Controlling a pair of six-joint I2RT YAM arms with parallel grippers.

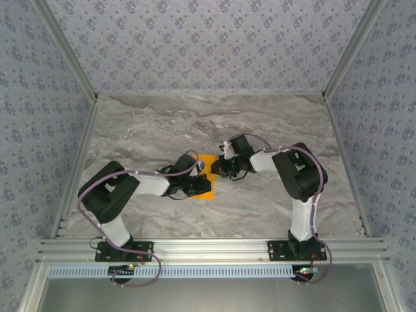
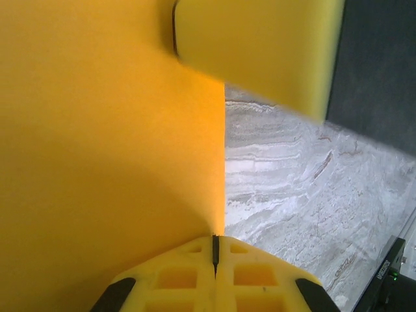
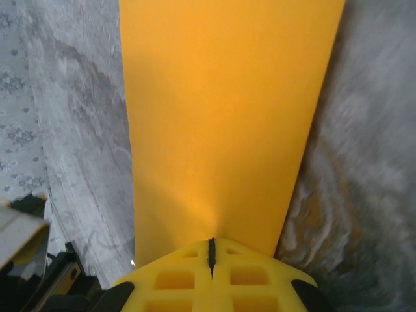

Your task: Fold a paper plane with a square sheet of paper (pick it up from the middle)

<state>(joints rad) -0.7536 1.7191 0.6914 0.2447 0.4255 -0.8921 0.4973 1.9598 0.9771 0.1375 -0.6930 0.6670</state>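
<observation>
Marble-patterned desk point(image 1: 195, 123) is bearing the square sheet of paper point(image 1: 208, 162) at mid-surface, left gripper point(image 2: 215, 250) and right gripper point(image 3: 211, 247) each pinching it from opposite sides, jaws closed tight; no dart shape is showing, so most folding is seemingly waiting.

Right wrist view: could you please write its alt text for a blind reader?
A thin bright-orange paper sheet, pinched by the shut yellow right gripper, stretches to the top edge, grey marbled tabletop on either side.
</observation>
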